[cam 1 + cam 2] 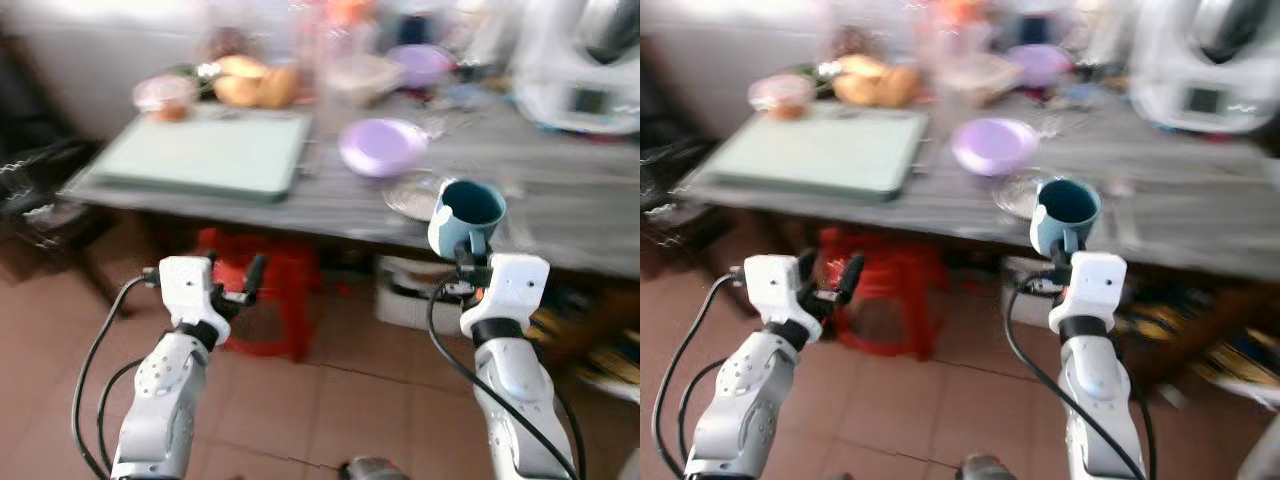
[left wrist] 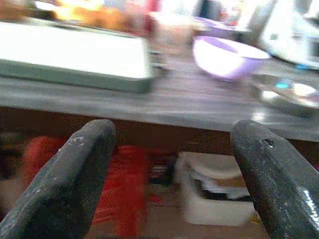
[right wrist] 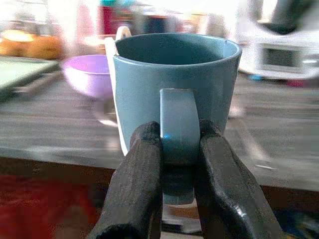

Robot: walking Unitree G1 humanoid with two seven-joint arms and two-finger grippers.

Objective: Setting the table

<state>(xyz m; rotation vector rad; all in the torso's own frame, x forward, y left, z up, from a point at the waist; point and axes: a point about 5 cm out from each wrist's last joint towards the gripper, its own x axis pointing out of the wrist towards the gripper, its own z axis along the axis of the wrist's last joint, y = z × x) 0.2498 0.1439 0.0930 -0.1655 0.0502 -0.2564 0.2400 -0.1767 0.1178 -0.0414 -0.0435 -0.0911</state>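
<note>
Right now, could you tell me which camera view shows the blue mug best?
The right wrist view: the blue mug is close and sharp, upright, its handle pinched by the right gripper. The two eye views show it smaller and blurred, held up in front of the grey table.

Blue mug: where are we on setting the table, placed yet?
Not placed. The right gripper is shut on the handle of the blue mug, holding it upright in front of the grey table. Already on the table: a purple bowl and a green tray. The left gripper is open, carrying nothing. Left: set the mug down on the table.
</note>
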